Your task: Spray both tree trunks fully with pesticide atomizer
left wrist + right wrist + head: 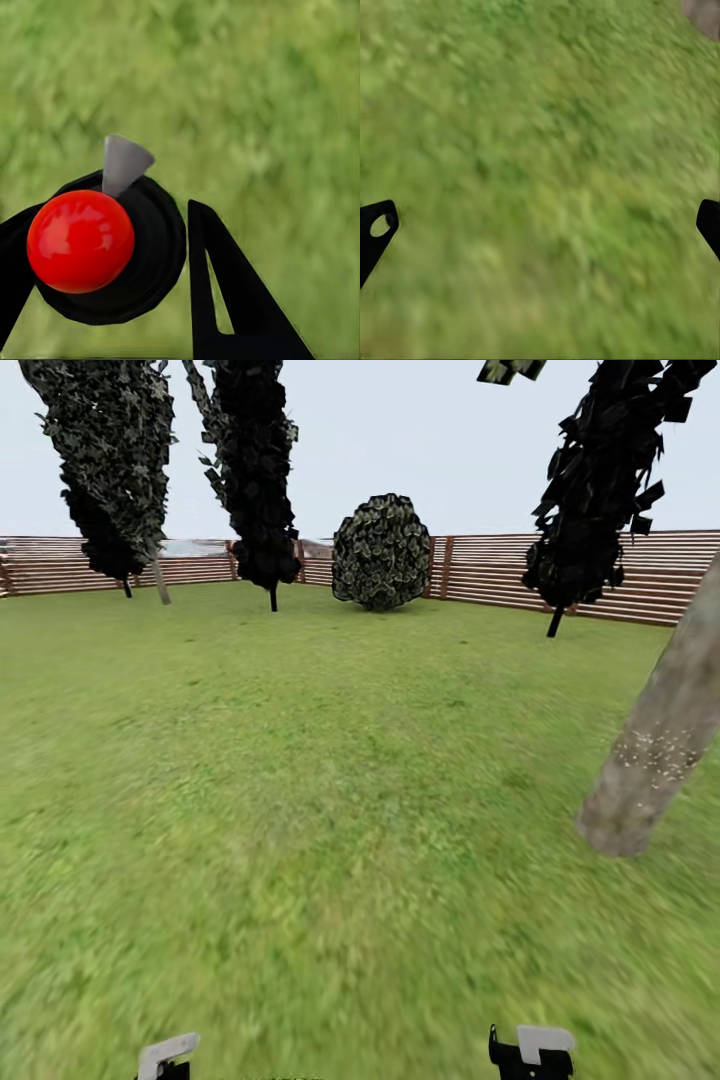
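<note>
Left gripper [112, 277] is clenched on the pesticide atomizer [101, 244], a black body with a red ball and a grey trigger, held over the lawn [262, 90]. Right gripper [540, 232] hangs released above grass, fingertips [375, 232] wide apart. Close at the robot's right, a pale mottled tree trunk [660, 735] with white specks rises tilted from the lawn. Farther off stand dark conifers [255, 470] and a round bush [382, 552] before the slatted wooden fence [480, 568].
</note>
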Controlling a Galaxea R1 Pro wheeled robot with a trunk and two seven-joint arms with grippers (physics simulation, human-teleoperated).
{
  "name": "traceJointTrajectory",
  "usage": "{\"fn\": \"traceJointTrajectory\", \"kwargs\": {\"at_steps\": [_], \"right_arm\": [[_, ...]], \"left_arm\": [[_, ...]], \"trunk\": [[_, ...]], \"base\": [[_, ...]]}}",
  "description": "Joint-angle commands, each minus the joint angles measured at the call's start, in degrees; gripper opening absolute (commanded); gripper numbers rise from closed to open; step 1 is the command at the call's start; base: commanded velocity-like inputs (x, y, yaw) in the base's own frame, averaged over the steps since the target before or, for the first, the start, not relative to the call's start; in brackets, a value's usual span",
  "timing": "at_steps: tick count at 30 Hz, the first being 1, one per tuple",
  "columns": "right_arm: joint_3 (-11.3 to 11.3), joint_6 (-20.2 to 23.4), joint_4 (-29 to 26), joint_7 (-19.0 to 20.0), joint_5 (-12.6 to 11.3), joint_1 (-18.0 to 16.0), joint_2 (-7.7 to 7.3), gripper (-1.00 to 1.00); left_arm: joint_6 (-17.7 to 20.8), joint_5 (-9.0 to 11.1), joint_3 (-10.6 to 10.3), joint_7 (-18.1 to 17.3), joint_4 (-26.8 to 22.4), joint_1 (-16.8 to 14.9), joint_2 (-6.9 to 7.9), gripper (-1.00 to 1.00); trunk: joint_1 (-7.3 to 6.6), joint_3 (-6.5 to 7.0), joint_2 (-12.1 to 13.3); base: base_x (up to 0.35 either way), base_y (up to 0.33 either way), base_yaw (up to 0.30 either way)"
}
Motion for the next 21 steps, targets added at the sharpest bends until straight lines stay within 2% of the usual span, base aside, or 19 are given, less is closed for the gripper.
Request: {"fn": "traceJointTrajectory", "kwargs": {"at_steps": [1,9,21], "right_arm": [[-0.42,-0.15,0.05,-0.23,0.61,-0.03,0.00,1.00],[-0.41,-0.18,0.05,-0.23,0.61,-0.02,0.00,1.00],[-0.41,-0.20,0.05,-0.23,0.64,-0.03,0.00,1.00]], "left_arm": [[-0.18,0.38,-0.48,0.14,0.07,-0.05,0.00,-1.00],[-0.10,-0.16,-0.57,-0.32,0.14,-0.05,-0.08,-1.00],[-0.10,0.30,-0.57,-0.23,0.14,-0.05,-0.17,-1.00]], "trunk": [[-0.01,-0.05,-0.02],[-0.01,-0.05,-0.02],[-0.01,-0.05,-0.02]], "base": [[0.000,0.000,0.282],[-0.009,0.006,0.282],[-0.209,0.213,0.282]]}}
